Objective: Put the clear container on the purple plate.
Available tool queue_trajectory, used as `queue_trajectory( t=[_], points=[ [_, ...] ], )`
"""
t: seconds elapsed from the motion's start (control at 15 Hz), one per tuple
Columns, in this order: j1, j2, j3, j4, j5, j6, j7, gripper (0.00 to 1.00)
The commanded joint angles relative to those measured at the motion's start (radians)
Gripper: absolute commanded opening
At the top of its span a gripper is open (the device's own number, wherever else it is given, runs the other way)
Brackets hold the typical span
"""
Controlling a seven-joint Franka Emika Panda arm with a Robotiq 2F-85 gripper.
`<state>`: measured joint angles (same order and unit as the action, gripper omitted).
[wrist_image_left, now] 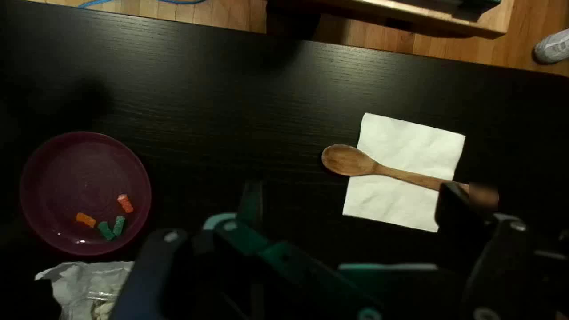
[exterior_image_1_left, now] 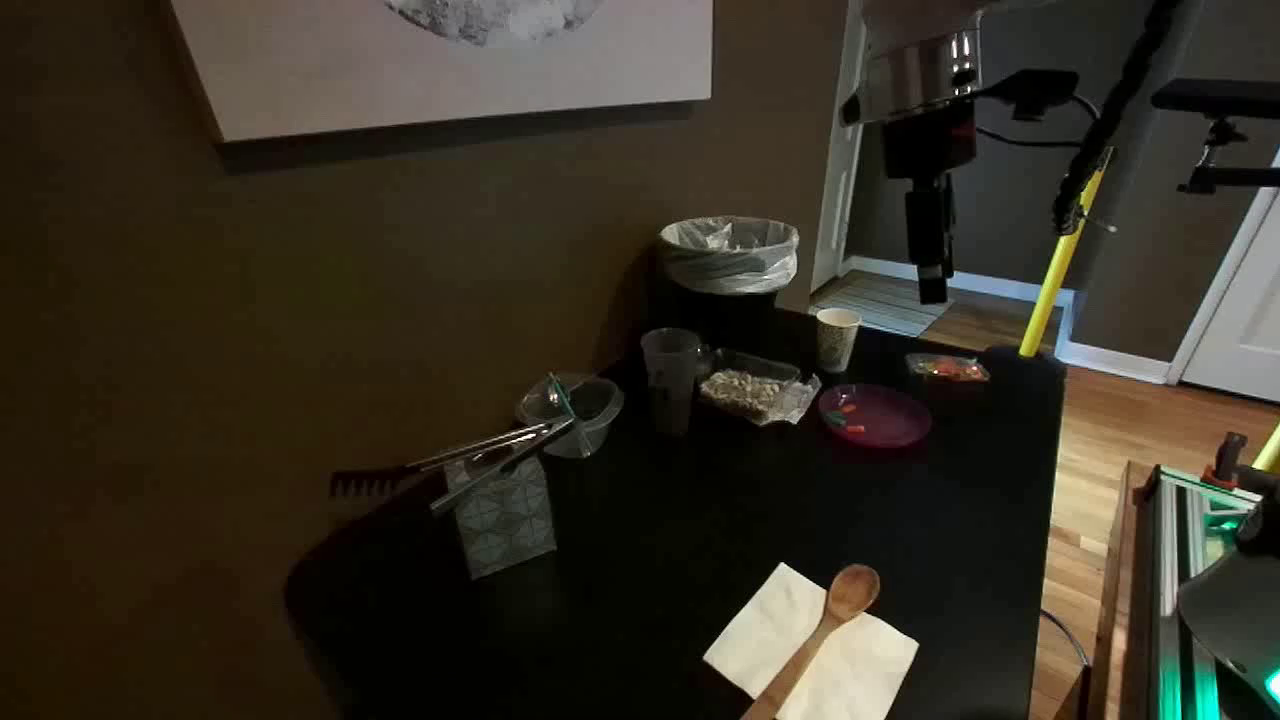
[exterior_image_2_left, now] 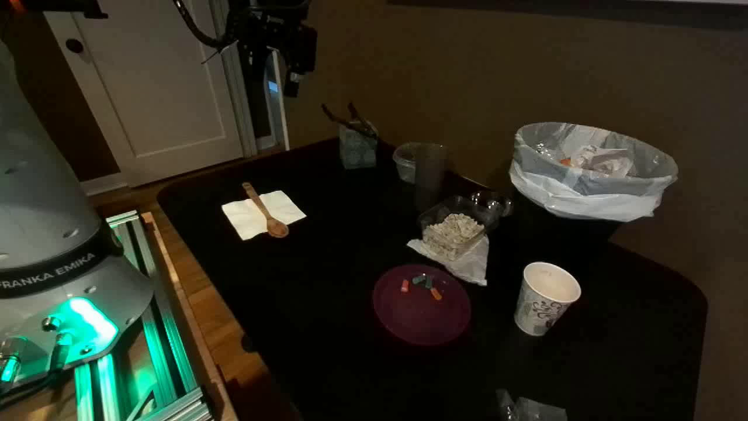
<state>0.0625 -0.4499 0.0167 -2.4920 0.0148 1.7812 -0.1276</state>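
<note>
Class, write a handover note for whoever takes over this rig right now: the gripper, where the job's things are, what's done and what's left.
Gripper: open, empty, raised above the table.
Purple plate: on the table, bearing four candy-like pieces.
Two tubs could be meant: the clear container of pale bits, beside the plate, and the clear container of bright bits, near a table edge.
Done: neither tub is on the plate.
Left: confirm which tub, then grasp it, lift it, probably best kept level, and set it on the plate.

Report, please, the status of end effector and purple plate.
End effector open, holding nothing. Purple plate bearing only four candies. Those possibly in the way.
</note>
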Motion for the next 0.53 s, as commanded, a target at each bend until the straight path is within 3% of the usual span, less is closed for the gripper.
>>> queue_trajectory(
  t=[0.0, 0.47],
  points=[
    [0.0, 0.0, 0.0, 0.001, 0.0, -0.001, 0.0, 1.0],
    [0.009, -0.001, 0.008, -0.01, 0.023, 0.046, 0.015, 1.0]
  ],
)
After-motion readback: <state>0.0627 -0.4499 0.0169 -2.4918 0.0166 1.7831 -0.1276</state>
